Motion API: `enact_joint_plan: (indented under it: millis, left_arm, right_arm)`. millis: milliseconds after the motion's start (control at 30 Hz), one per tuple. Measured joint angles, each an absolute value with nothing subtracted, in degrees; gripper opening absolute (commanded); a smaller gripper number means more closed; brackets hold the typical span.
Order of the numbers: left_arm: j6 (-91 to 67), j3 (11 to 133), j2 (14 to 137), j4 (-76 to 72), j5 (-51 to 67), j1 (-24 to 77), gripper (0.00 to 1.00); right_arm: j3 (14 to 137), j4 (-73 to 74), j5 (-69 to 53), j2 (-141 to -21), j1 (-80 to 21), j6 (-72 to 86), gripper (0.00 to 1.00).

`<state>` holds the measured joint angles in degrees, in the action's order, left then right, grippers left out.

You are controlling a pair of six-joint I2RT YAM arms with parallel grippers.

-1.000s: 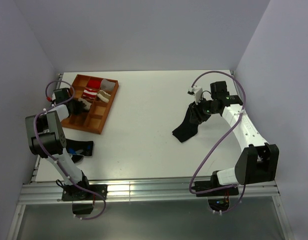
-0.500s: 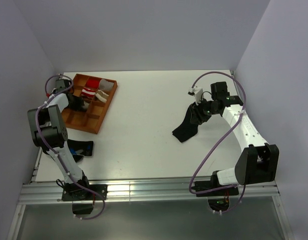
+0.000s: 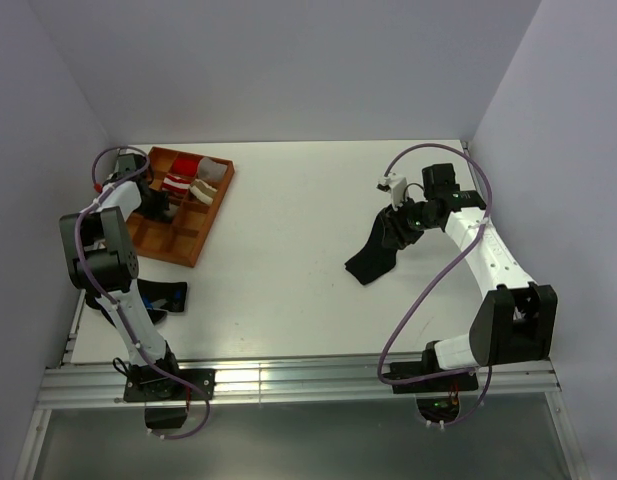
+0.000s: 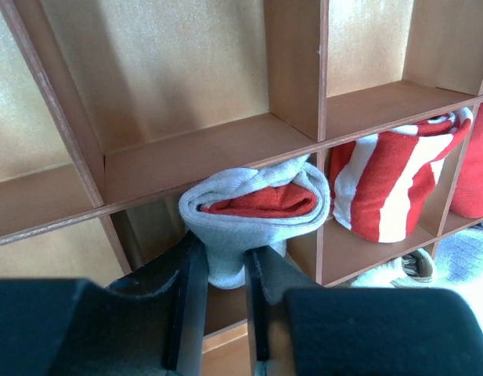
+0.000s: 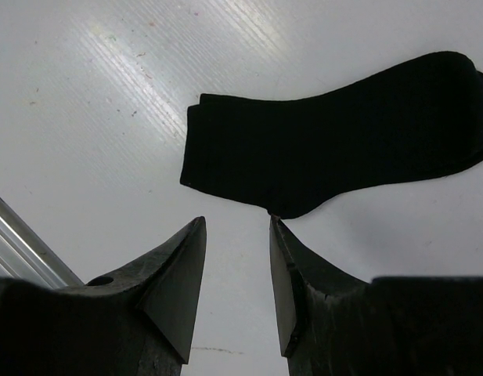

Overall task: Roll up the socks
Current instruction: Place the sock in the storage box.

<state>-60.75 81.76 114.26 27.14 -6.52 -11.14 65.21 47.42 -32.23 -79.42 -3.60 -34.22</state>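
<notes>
While left gripper (image 4: pixel 223 258) pinches rolled beige sock (image 4: pixel 257 205) inside the tray (image 3: pixel 178 242), likely stowing it, your right gripper (image 5: pixel 236 227) hovers open over black sock (image 5: pixel 335 149), far right of tray.

Tray dividers (image 4: pixel 296 63) close around left gripper (image 4: pixel 224 252)

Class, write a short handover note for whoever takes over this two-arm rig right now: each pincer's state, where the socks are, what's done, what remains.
Left pincer: shut on the rolled beige sock with red end, inside a cell of the brown wooden divided tray, beside a red-and-white striped fabric bundle.
Right pincer: open, empty, just short of the plain black fabric sock, which lies flat on the white table.
Done: beige sock rolled.
To do: release it in its cell; roll the black sock.
</notes>
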Motion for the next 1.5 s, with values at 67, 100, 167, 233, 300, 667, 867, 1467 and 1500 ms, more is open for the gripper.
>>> enact_joint_plan:
  millis: [67,100,167,233,300,667,867,1467,1500]
  left_arm:
    - [-60.7,81.6,114.1,27.1,-6.7,-11.0,0.33]
    - [-60.7,81.4,114.0,27.1,-6.8,-11.0,0.34]
    - [-60.7,81.1,113.8,27.0,-6.8,-10.9,0.34]
    - [-60.7,80.8,113.6,26.9,-6.8,-10.9,0.29]
    - [-60.7,80.7,113.5,26.6,-6.5,-10.9,0.13]
    - [-62.7,79.6,113.4,24.9,-3.0,-11.6,0.0]
    - [-65.8,77.5,113.4,22.1,0.1,-12.4,0.0]
    - [-72.0,73.8,113.8,14.4,10.1,-12.8,0.12]
    - [-71.7,74.2,113.9,15.0,10.0,-12.8,0.18]
  right_arm:
    - [65.2,47.4,-32.2,-79.5,-3.5,-34.2,0.45]
    - [65.2,47.4,-32.3,-79.7,-3.4,-34.2,0.45]
    - [65.2,47.5,-32.3,-80.1,-3.4,-34.2,0.45]
    - [65.2,47.6,-32.3,-80.4,-3.4,-34.2,0.45]
    - [65.2,47.6,-32.2,-80.5,-3.4,-34.2,0.45]
    - [65.2,47.6,-32.1,-80.6,-2.9,-34.4,0.45]
    - [65.2,47.6,-31.9,-81.0,-2.6,-34.7,0.44]
    - [65.2,47.6,-31.0,-82.5,-2.3,-35.7,0.43]
    - [65.2,47.6,-31.0,-82.6,-2.3,-35.7,0.43]
